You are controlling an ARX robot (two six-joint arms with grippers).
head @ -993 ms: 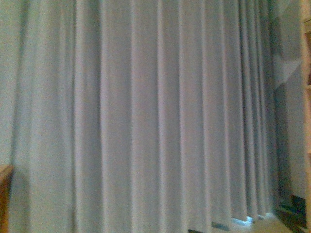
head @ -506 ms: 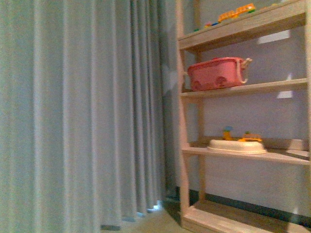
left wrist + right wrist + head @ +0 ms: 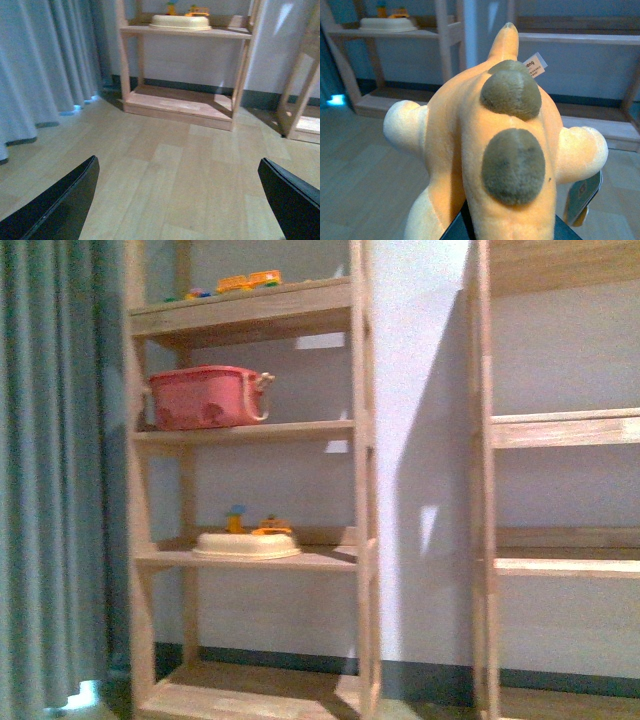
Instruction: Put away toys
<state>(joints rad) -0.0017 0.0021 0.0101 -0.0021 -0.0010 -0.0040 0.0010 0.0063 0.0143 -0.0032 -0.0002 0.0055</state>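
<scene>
An orange plush animal (image 3: 490, 150) fills the right wrist view, clamped at its near end in the right jaws, whose dark edges show just beneath it. Its long axis runs straight out from the jaws toward the wooden shelves. The far end is a narrow pointed tip with a white label (image 3: 535, 64) beside it. Two olive patches lie in a row along that axis, and a pale rounded limb sticks out to each side.

The left jaws are spread wide and hold nothing, hanging above the bare wooden floor (image 3: 175, 165).

Ahead stands a shelf unit (image 3: 360, 440) holding a pink basket (image 3: 205, 398) and a cream tray (image 3: 245, 545). A second unit (image 3: 560, 430) stands beside it. The toy's tip points roughly at the upright between them, so only the right arm can deliver it.
</scene>
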